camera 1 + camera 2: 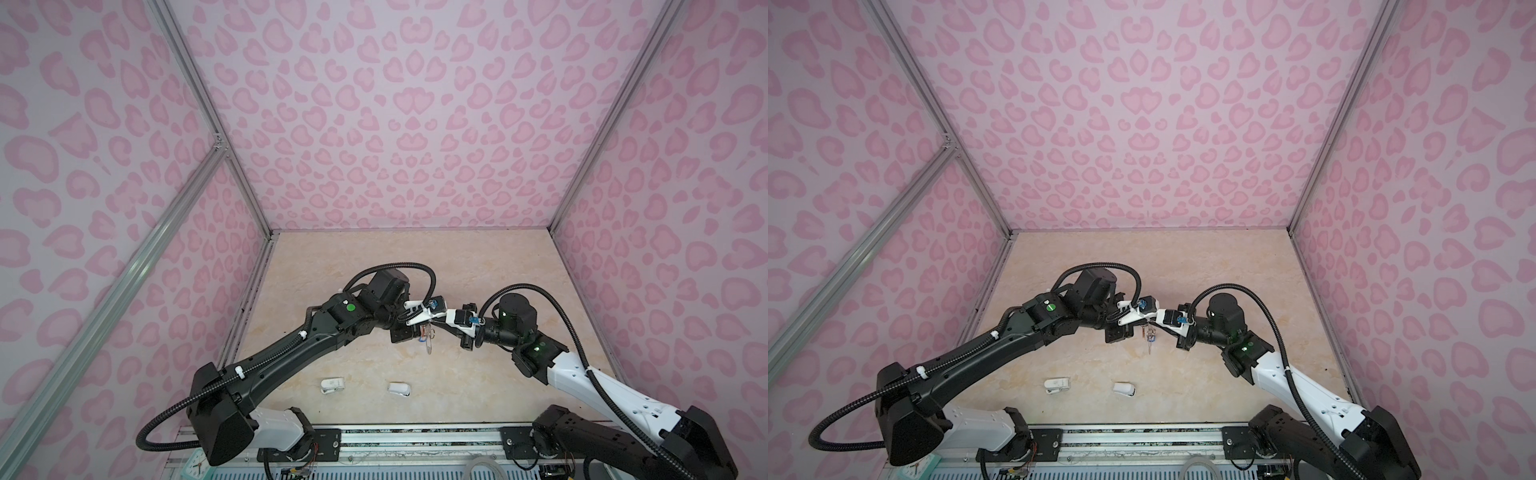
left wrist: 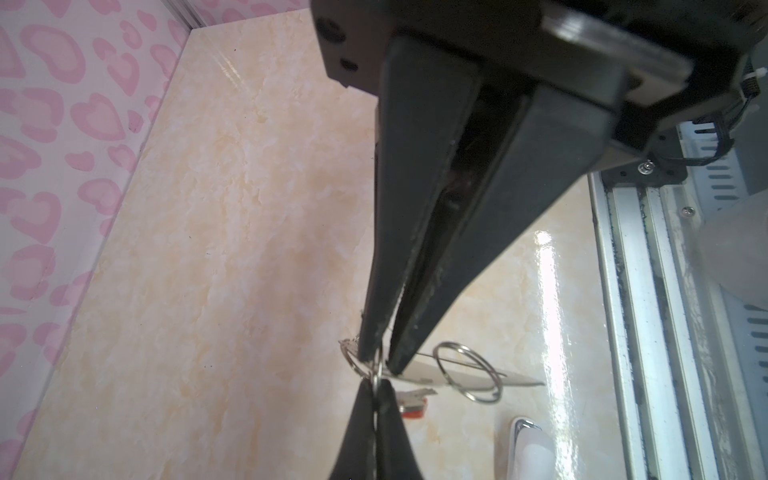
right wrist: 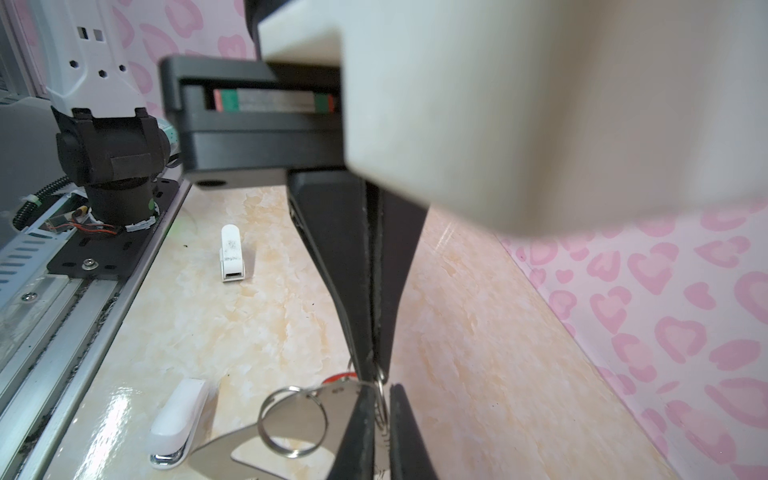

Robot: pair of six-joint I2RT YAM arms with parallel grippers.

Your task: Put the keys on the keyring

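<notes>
In both top views the two grippers meet tip to tip above the middle of the table, and the keyring hangs below them. My left gripper is shut on the keyring's straight edge. The flat grey keyring carries a large loose wire ring. My right gripper is shut on a small wire ring at that same edge. A key with a red tag hangs behind the plate. A blue tag shows beside the red one.
Two small white plastic objects lie on the marble table near its front edge. A metal rail with the arm bases runs along the front. Pink patterned walls close in the other three sides.
</notes>
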